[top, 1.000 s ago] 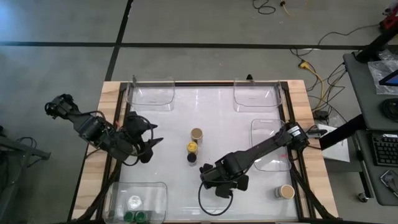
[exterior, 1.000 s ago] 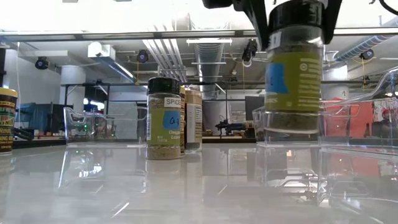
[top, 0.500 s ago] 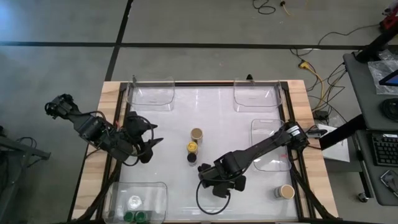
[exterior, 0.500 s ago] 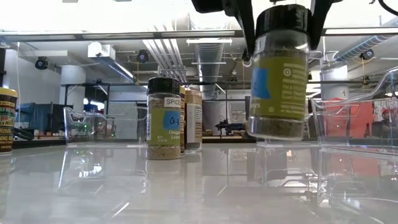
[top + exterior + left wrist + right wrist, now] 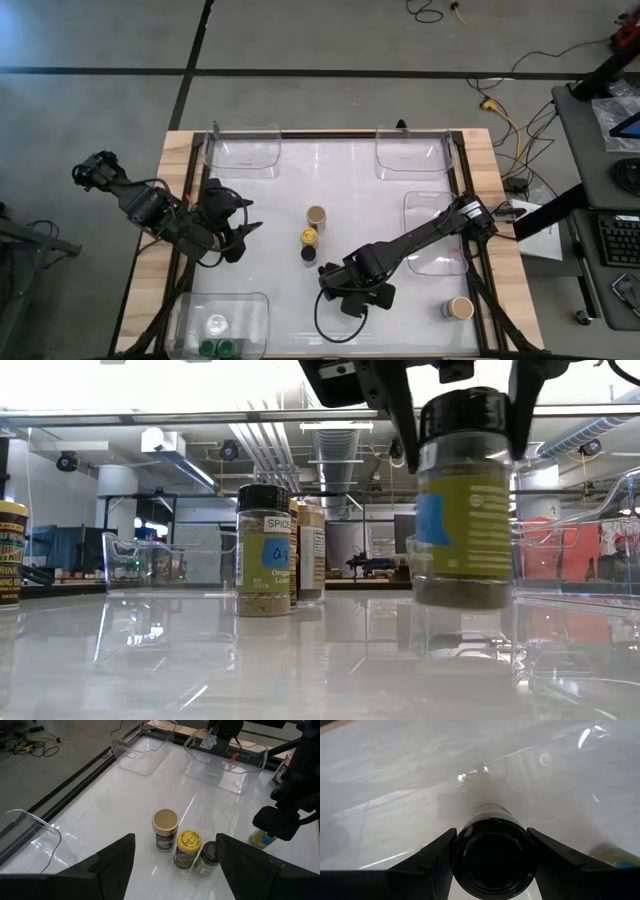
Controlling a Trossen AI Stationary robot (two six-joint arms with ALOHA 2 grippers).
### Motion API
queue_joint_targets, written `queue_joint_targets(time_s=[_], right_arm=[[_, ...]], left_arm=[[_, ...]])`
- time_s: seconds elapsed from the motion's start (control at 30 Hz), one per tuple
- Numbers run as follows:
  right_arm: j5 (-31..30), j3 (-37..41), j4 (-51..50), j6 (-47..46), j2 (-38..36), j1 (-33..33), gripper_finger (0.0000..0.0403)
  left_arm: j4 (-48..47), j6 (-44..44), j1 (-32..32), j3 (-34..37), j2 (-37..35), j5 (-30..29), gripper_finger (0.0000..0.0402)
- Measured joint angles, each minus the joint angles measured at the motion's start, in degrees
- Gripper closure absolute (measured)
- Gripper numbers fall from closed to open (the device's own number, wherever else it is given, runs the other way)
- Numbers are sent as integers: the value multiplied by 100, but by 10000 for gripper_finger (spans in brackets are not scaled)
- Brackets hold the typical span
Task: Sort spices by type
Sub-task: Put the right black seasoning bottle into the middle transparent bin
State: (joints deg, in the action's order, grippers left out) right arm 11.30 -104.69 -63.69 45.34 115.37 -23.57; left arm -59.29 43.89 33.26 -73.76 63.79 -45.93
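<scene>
the right gripper [image 5: 465, 420] pinches a black-lid spice jar [image 5: 463, 500] by its cap, just above the table [image 5: 400, 200], while the left gripper [image 5: 240, 235] waits wide open, holding nothing.

Bright, even overhead light. Glare streaks on the white table [image 5: 125, 795]. Ceiling lamps [image 5: 340, 426] blown out. Right wrist view hazy; black lid [image 5: 493, 851] close, soft.

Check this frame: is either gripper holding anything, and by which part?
The right gripper holds a black-lidded spice jar by its lid, above the table; the left gripper holds nothing.
</scene>
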Motion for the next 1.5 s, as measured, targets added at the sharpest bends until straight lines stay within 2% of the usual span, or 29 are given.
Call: queue_joint_targets(time_s=[0.27, 0.43, 0.73, 0.87, 1.3, 1.5], right_arm=[[117, 112, -25, 430, 0, -1, 188], [117, 210, -22, 750, 2, 0, 188], [131, 228, 20, 798, 2, -1, 188], [351, 238, 128, 629, 2, -2, 187], [371, 232, 294, 339, 2, -31, 106], [366, -147, 200, -308, -31, -192, 87]], left_arm=[[2, -34, 0, -4, 0, 21, 141], [32, -160, 4, -7, 0, 479, 141], [74, -166, 0, -11, 2, 619, 141], [74, -164, 0, -11, 2, 617, 141], [76, -164, 2, -13, 4, 615, 141], [76, -287, 2, -13, 2, 612, 141]])
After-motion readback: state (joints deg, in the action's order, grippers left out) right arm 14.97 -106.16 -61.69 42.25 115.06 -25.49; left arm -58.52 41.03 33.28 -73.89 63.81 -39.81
